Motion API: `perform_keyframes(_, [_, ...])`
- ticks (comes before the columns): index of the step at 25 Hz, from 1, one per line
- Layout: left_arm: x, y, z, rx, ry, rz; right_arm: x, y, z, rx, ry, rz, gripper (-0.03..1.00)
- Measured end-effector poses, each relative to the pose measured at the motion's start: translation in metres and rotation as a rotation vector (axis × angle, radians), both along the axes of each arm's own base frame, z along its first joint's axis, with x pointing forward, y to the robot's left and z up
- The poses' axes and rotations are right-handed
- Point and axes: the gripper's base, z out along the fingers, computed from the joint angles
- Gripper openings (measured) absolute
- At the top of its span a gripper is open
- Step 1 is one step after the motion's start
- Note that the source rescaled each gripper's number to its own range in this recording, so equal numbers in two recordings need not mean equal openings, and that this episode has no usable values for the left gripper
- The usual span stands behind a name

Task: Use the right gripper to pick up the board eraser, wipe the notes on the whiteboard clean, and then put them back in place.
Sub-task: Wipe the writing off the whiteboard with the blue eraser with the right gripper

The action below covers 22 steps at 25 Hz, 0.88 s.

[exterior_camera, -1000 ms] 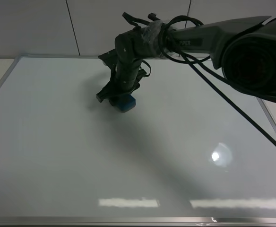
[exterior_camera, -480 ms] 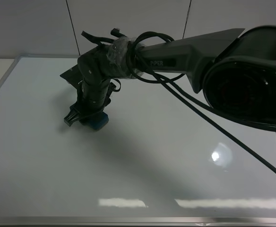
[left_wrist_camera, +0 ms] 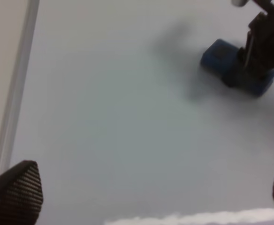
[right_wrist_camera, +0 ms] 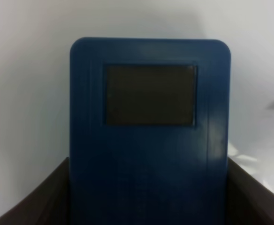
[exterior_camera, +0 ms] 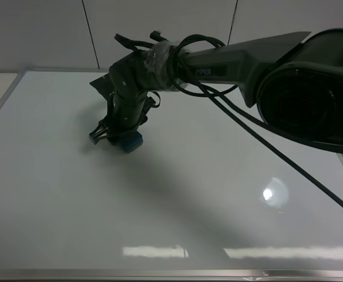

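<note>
Eraser point(exterior_camera: 130, 143) lies flat on the board point(exterior_camera: 177, 200), upper-left area. It's pinched in the R hand point(exterior_camera: 115, 136), which is closed tight on its sides. The wrist view shows the blue block w/ one dark patch running out past the two fingers. No notes visible in any view. Could be wiped, could be hidden under the arm; can't tell.

Risks, my judgement:
- Grip seems to sit near one end, so a sideways drag on the glossy surface could twist the eraser. It then slips out or rides on an edge and leaves streaks.
- Too much down-force and it jams or chatters. Too little and it skims, so ink stays.
- Arm + shadow cover part of the board, so leftover marks there could get missed.
- Cables point(exterior_camera: 218, 100) loop off the wrist and trail across the board, so they could drag or snag mid-sweep.
- A sweep too far left would hit the frame point(exterior_camera: 4, 100).
- L hand point(left_wrist_camera: 151, 197) hangs wide open and empty over the board w/ the eraser in its view. An R sweep that way could clash.
- Put-back spot isn't shown, so a wrong drop is possible.
</note>
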Motion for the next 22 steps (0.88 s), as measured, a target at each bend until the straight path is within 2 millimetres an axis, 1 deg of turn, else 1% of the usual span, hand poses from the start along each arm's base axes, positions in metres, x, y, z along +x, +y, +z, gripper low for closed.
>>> perform_keyframes(6, [0.000,0.000,0.000,0.000,0.000,0.000,0.034,-0.032,0.001,0.013,-0.007,-0.113,0.01])
perform_keyframes(11, [0.000,0.000,0.000,0.000,0.000,0.000,0.050,-0.049,0.001,0.021,-0.009,-0.184,0.01])
perform_keyframes(17, [0.000,0.000,0.000,0.000,0.000,0.000,0.050,-0.049,0.001,0.040,-0.001,-0.192,0.00])
perform_keyframes(19, [0.000,0.000,0.000,0.000,0.000,0.000,0.048,-0.045,0.001,0.055,0.002,-0.179,0.00])
perform_keyframes(22, [0.000,0.000,0.000,0.000,0.000,0.000,0.038,-0.032,0.002,0.089,0.020,-0.157,0.00])
